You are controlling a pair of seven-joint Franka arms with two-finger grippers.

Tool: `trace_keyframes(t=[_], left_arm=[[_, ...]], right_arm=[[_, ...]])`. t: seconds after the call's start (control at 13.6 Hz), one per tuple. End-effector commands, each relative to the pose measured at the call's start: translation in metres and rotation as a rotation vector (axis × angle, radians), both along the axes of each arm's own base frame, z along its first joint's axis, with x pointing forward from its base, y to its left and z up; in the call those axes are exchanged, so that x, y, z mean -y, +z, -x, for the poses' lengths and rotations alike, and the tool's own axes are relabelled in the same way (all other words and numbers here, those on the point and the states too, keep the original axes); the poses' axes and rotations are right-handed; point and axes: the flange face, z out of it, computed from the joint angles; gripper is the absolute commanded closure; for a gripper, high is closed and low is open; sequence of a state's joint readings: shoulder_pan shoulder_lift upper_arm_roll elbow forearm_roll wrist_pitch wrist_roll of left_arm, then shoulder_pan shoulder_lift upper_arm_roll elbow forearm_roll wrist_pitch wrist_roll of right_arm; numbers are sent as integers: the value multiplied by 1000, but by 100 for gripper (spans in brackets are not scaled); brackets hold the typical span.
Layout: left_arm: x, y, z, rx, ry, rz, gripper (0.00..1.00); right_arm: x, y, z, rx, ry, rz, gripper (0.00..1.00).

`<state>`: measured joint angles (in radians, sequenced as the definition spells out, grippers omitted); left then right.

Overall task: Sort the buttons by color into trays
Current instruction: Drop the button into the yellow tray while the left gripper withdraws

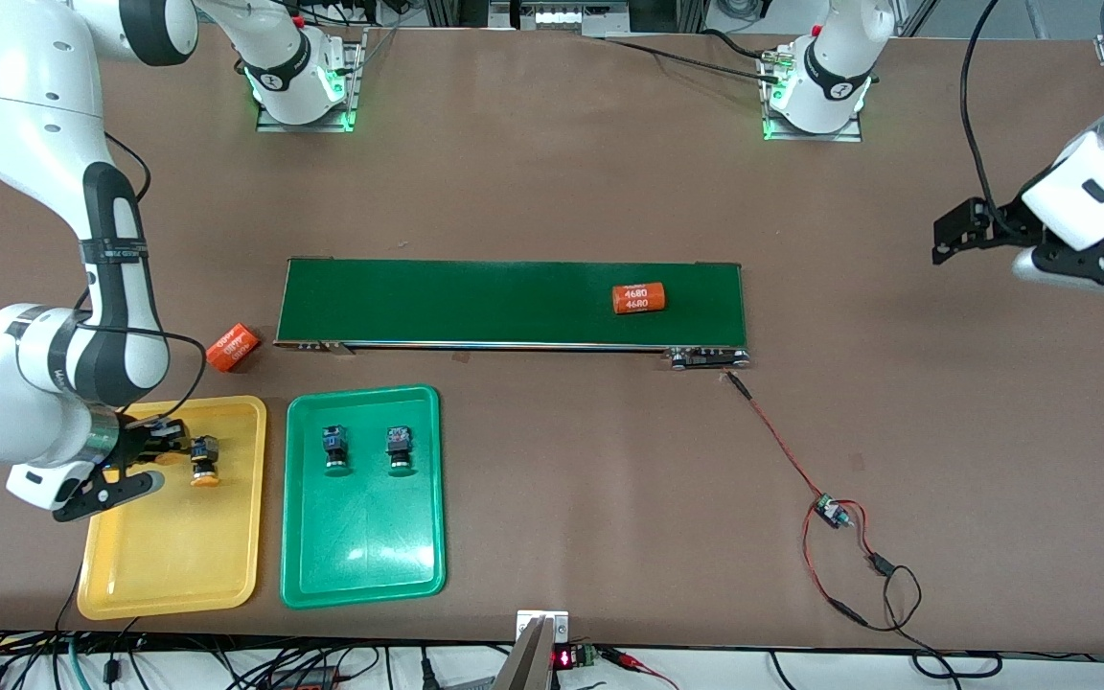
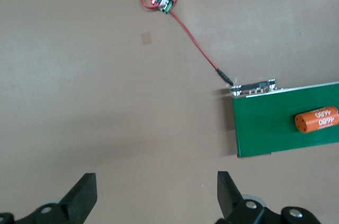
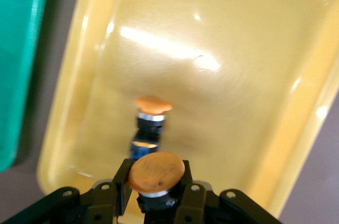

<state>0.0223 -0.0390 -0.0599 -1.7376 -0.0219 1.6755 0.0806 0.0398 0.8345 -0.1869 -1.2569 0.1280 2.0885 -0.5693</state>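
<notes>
conveyor: long dark-green belt [image 1: 514, 303], farther from the front camera than both trays; no buttons on it, only one orange cylinder with white printed numbers [image 1: 638, 299]; second orange cylinder [image 1: 232, 348] on the table off the belt's end, toward the right arm's end
yellow tray: shallow rectangular yellow plastic tray [image 1: 178, 565], at the right arm's end; one yellow-orange-capped push-button switch [image 1: 204, 460] already lying in it
green tray: shallow rectangular green plastic tray [image 1: 365, 565], just beside the yellow tray; both green-capped push-button switches [image 1: 335, 450] in it, side by side; looks finished
right gripper: [image 3: 154, 201] low over the yellow tray, clamped on the second yellow-orange-capped button [image 3: 157, 172], next to the first
left gripper: [image 2: 156, 195] moving over bare table at the left arm's end, jaws wide, holding nothing
remaining: release of held button into yellow tray; judged last step
</notes>
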Motion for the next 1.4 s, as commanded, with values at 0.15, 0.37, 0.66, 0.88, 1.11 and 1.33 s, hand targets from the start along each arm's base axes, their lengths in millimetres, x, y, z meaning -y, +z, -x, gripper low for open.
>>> trace_keyframes(t=[0.15,0.37,0.66,0.88,1.11,1.33], left_arm=[[-26,-1,18,3,40,4,0],[3,3,18,12,-11,-52,0],[6,7,14,18,-22,-50,0],[8,8,15,13,-23,-50,0],[16,13,14,25,-33,-51,0],[20,13,14,25,-40,-51,0]], right_arm=[[32,-51,-3,25,104,29,100],[34,-62,-6,60,146,40,100],[15,-35,-4,9,123,5,0],[-15,21,3,-45,-8,-12,0],[-44,91,16,-70,-172,-33,0],[-69,144,37,-133,-304,-38,0]])
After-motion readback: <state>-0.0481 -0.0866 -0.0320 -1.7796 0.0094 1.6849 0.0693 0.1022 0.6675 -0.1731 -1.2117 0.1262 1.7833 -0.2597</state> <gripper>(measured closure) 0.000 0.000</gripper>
